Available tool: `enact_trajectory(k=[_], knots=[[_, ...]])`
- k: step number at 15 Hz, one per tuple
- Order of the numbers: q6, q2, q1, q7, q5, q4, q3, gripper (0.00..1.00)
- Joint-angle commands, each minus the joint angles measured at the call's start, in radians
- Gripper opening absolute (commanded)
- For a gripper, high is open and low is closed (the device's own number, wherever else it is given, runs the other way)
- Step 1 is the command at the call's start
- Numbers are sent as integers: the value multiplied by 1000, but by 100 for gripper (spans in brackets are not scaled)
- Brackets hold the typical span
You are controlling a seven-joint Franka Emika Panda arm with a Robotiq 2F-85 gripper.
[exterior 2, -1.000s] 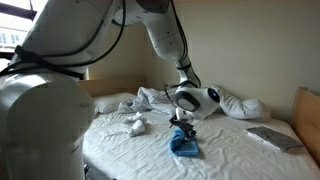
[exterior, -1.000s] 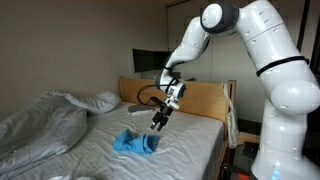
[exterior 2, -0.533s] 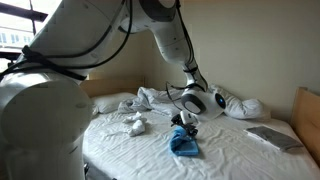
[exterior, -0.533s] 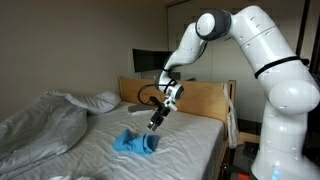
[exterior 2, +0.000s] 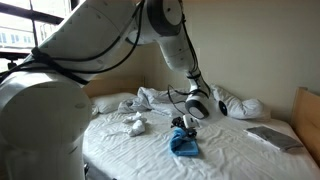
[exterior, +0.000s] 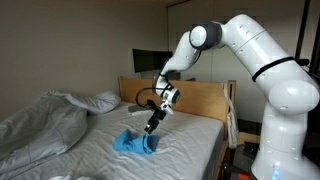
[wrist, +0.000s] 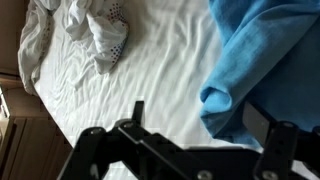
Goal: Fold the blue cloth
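Now the blue cloth (exterior: 135, 144) lies on the bed's white sheet (exterior: 190, 135), near the middle of the mattress and well apart from the rumpled grey-white duvet (exterior: 40, 125). It is thin, soft, plain sky-blue fabric, bunched into a low heap with rounded folds rather than spread flat. In an exterior view the heap is wider than it is tall, its long axis running roughly side to side, much as the wooden headboard (exterior: 200, 98) runs. In the wrist view one smooth doubled-over edge of the cloth (wrist: 265, 60) bulges toward the camera.

The claw (exterior: 153, 124) hangs just above the heap on the white, glossy arm (exterior: 255, 45), tilted down toward it. Its dark jaws are spread wide in the wrist view, gripping nothing, and one finger (wrist: 258, 120) sits beside the cloth's fold.

The sheet is finely creased. A small crumpled white rag (exterior 2: 136, 124) lies on it near the cloth, and a flat grey slab (exterior 2: 272, 137) rests toward the bed's edge.
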Motion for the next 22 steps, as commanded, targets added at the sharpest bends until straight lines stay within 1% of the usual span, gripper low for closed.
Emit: enact_trajectory(k=[1,8,12,18,19,20,21,22], knots=[[-66,63,-19,-26,-13,82,5,100],[-124,143,-13,14,-44,178,-4,100],[-155,170,-2,96,-96,212,-15,100],[-150,194,5,205,-158,268,-16,100],[-153,199,2,218,-165,277,-14,75],[-149,203,5,235,-177,284,-17,74],[-154,208,3,250,-183,292,-15,68],[-157,214,2,264,-192,299,-14,60]])
